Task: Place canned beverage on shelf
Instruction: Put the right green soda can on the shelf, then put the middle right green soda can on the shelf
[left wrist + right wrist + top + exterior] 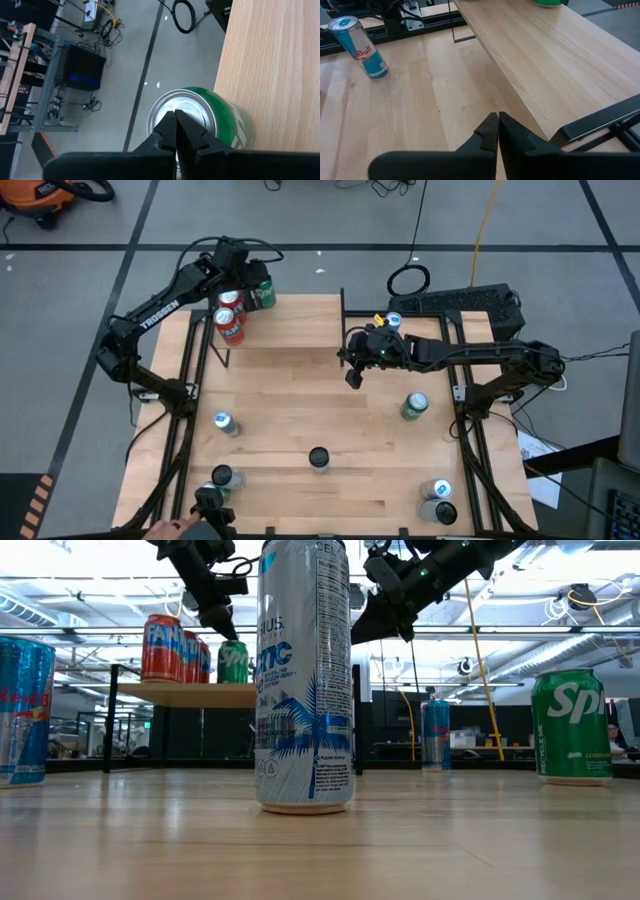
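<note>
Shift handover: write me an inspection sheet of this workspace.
Surface: wooden table, bare apart from scattered cans.
Job's things: shelf at the far edge holds three red cans and a green can at its left end.
Clutter: loose cans around the table, including a green one, a blue-and-silver one and a tall white one.
Grippers: left gripper fingers shut, above the green can on the shelf; right gripper fingers shut, empty, by the shelf's right end.
Cables: coiled black cable and yellow cable on the floor.
Surroundings: grey floor, orange vacuum.
</note>
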